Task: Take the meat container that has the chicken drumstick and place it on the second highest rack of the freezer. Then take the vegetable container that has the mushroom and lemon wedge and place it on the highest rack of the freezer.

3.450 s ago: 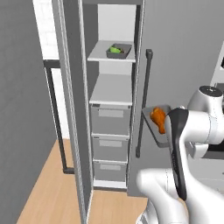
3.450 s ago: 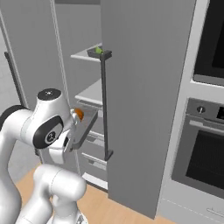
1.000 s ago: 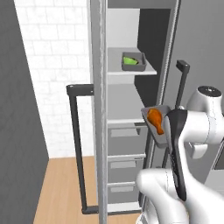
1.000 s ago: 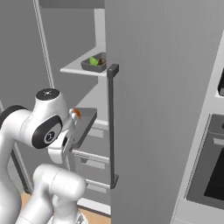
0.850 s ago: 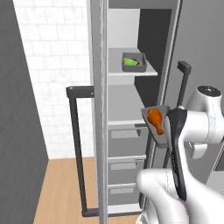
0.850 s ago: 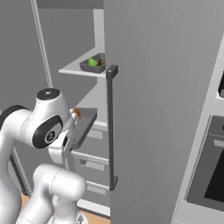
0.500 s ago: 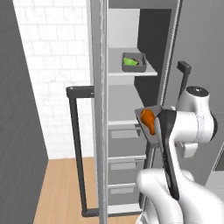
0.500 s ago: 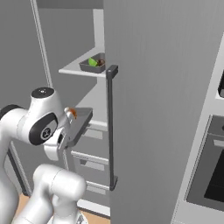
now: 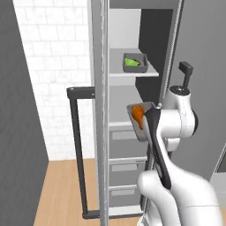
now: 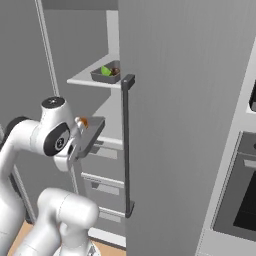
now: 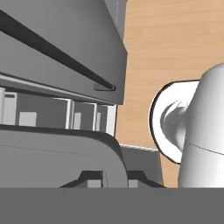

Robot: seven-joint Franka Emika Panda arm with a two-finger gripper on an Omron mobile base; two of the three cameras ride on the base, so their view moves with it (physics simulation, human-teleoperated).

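The meat container point(image 9: 133, 110) is a grey tray with the orange-brown chicken drumstick point(image 9: 138, 115) in it. My gripper point(image 10: 76, 148) is shut on its near edge and holds it tilted in front of the open freezer point(image 9: 130, 89), just above the second shelf point(image 10: 111, 116). From the other side the tray point(image 10: 93, 131) and the drumstick's end point(image 10: 82, 121) show beside my wrist. The vegetable container point(image 9: 135, 62) sits on the shelf above, with the green lemon wedge point(image 10: 105, 71) and brown mushroom point(image 10: 115, 71). The held tray's rim point(image 11: 65, 151) crosses the hand view.
The closed door point(image 10: 185, 125) beside the freezer with its dark bar handle point(image 10: 127, 145) stands right of my arm. Another door edge point(image 9: 103, 110) and handle point(image 9: 75, 150) stand to the left. Grey drawers point(image 9: 126, 165) lie below the shelves. An oven point(image 10: 240, 195) is at far right, above a wood floor point(image 9: 62, 190).
My arm has swung left with the meat container, bringing it from beside the door handle to in front of the freezer's second shelf. The vegetable container has stayed put.
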